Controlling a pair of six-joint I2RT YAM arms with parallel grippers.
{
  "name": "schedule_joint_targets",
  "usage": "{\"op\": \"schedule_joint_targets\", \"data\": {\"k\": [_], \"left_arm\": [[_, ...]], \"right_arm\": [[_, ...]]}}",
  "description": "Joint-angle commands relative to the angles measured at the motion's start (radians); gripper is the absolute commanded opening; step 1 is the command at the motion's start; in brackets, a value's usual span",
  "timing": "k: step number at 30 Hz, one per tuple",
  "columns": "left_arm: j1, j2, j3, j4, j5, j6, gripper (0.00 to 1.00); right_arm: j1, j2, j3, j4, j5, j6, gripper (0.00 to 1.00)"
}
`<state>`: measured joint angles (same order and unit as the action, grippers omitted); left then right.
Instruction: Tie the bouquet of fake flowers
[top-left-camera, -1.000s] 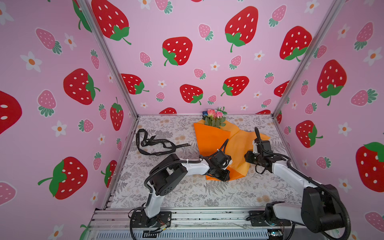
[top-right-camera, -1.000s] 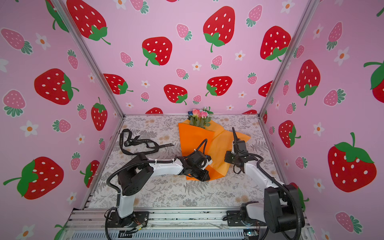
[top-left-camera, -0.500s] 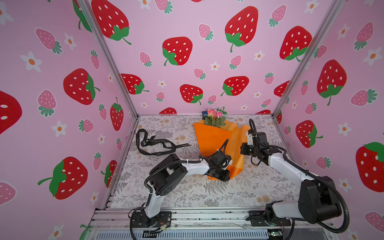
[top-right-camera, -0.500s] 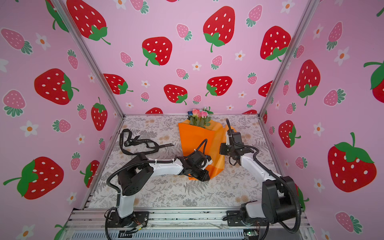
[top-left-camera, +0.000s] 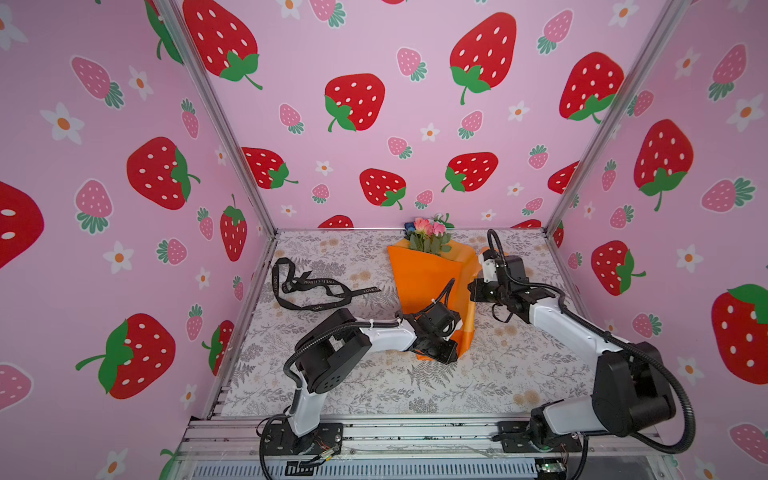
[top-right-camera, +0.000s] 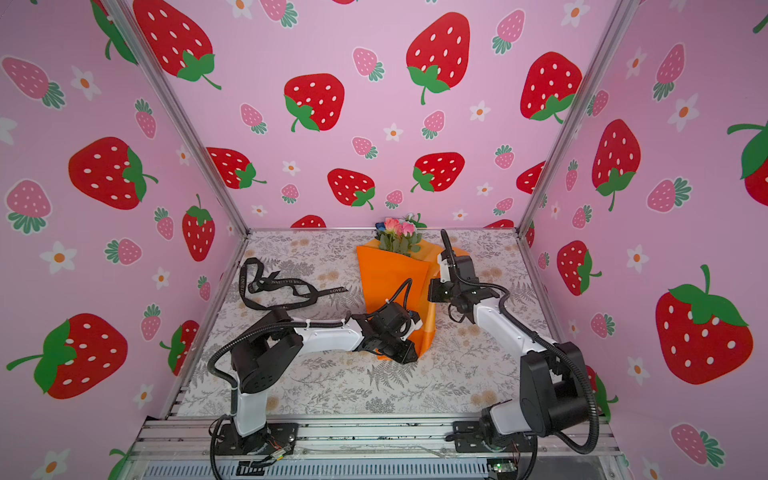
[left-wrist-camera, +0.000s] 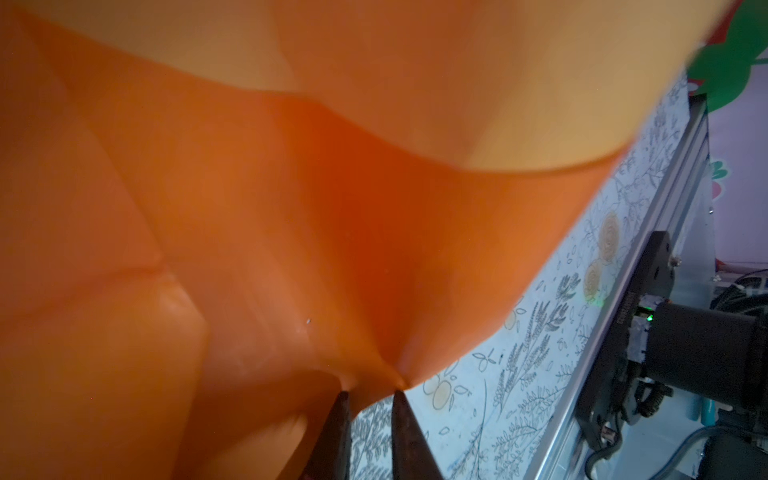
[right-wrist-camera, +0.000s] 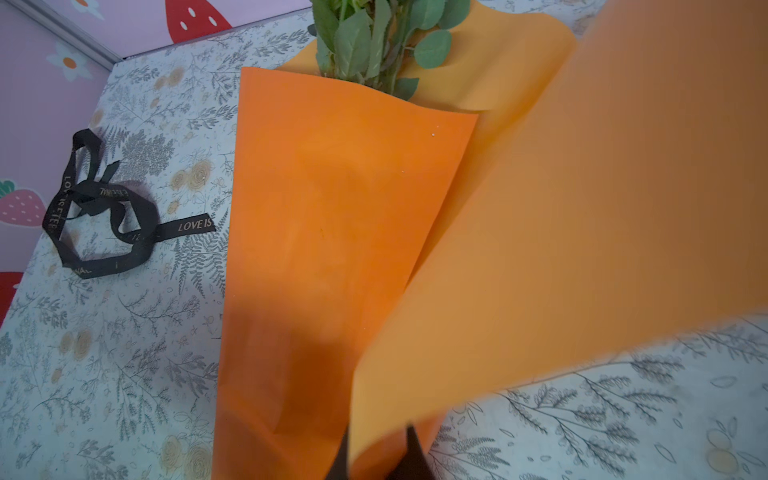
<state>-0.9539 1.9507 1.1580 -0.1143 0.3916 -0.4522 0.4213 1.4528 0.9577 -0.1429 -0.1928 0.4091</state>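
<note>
Left pincer and right pincer are gripping the orange paper of the bouquet of fake flowers.
The bouquet is lying at the back middle of the bench, blooms toward the rear wall. The left pincer is pinching the paper's narrow lower end, jaws nearly closed on the sheet; the right pincer is clamping fully shut on a raised flap at the right. A black ribbon is lying apart, left.

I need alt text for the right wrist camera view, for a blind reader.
The right gripper pinches a blurred flap of orange paper wrapped around the bouquet of fake flowers; a black ribbon lies apart on the floral table.
</note>
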Motion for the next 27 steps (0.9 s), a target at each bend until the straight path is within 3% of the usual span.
{"op": "schedule_joint_targets", "data": {"k": [1, 10, 16, 27], "left_arm": [[0.01, -0.088, -0.037, -0.006, -0.024, -0.024, 0.26], [0.085, -0.313, -0.226, 0.072, -0.084, -0.185, 0.33], [0.154, -0.437, -0.322, 0.083, -0.214, -0.284, 0.34], [0.284, -0.467, -0.361, 0.08, -0.337, -0.395, 0.4]], "right_arm": [[0.032, 0.035, 0.061, 0.014, -0.007, -0.024, 0.05], [0.099, 0.192, 0.213, 0.003, 0.01, -0.029, 0.08], [0.16, 0.316, 0.316, -0.008, 0.015, -0.039, 0.09], [0.264, 0.478, 0.392, -0.019, -0.012, -0.065, 0.18]]}}
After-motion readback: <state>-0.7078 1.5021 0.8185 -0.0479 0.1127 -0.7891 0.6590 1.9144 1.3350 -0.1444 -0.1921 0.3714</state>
